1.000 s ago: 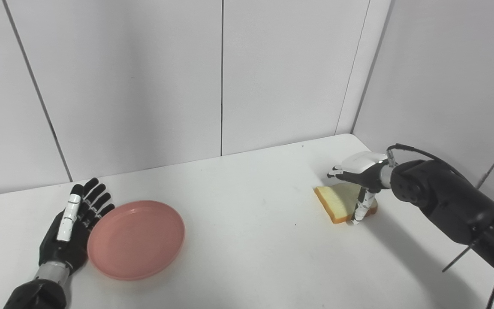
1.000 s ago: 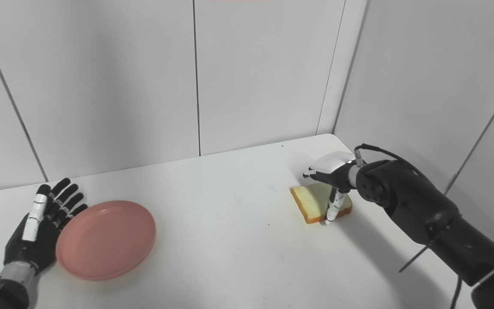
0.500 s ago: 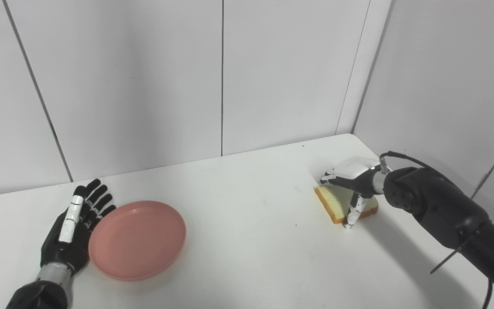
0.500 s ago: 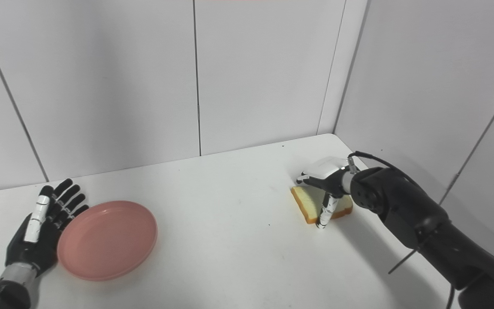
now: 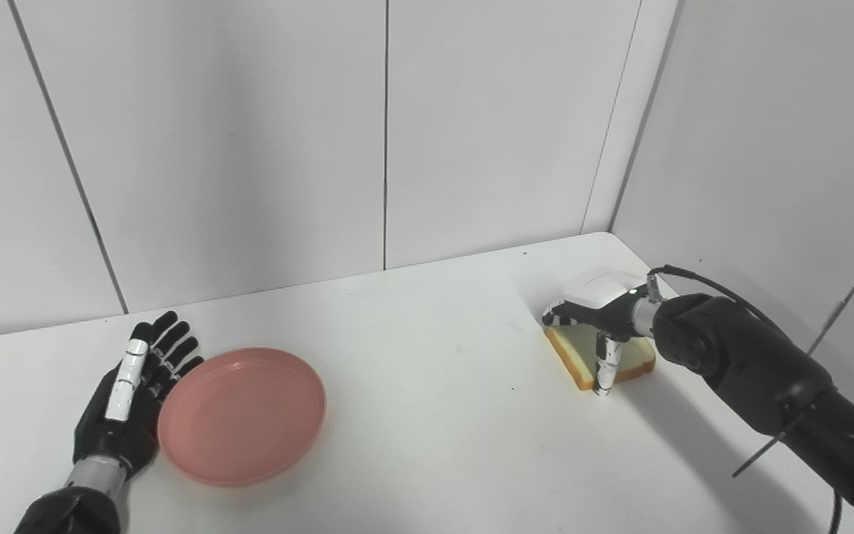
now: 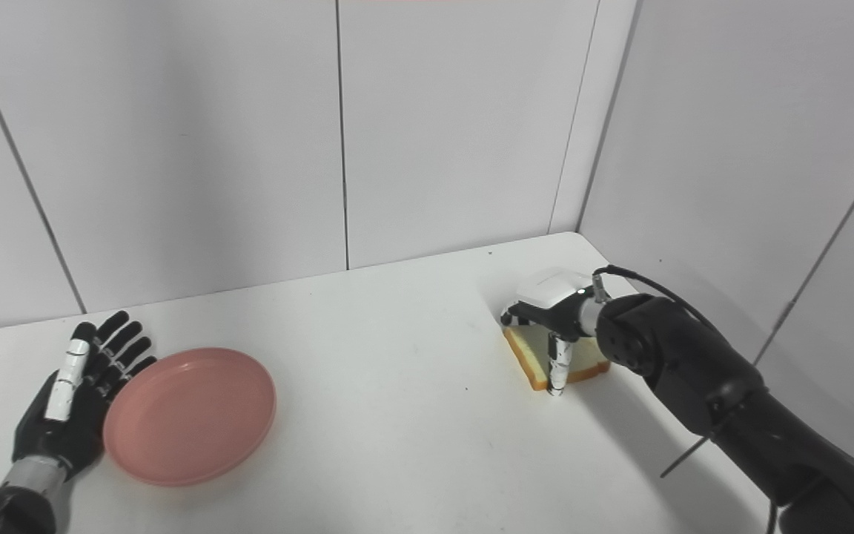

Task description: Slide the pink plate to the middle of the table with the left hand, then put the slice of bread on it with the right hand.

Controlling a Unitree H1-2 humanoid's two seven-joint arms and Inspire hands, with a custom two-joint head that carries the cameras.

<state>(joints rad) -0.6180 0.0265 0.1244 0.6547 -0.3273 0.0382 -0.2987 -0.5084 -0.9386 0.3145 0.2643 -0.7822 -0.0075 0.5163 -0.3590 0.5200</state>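
Right hand (image 5: 599,311) over golden-crusted bread slice (image 5: 596,354)

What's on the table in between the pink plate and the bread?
Nothing. Between the pink plate and the slice of bread there is only bare white table, apart from a tiny dark speck. Both eye views show this.

Left robot hand (image 5: 124,406): black palm and fingers, white-segmented thumb, silver wrist collar. Right robot hand (image 5: 599,315): white back shell, black fingers, one white-banded. Both forearms bulky matte black; thin black cable (image 5: 701,275) loops at right wrist.
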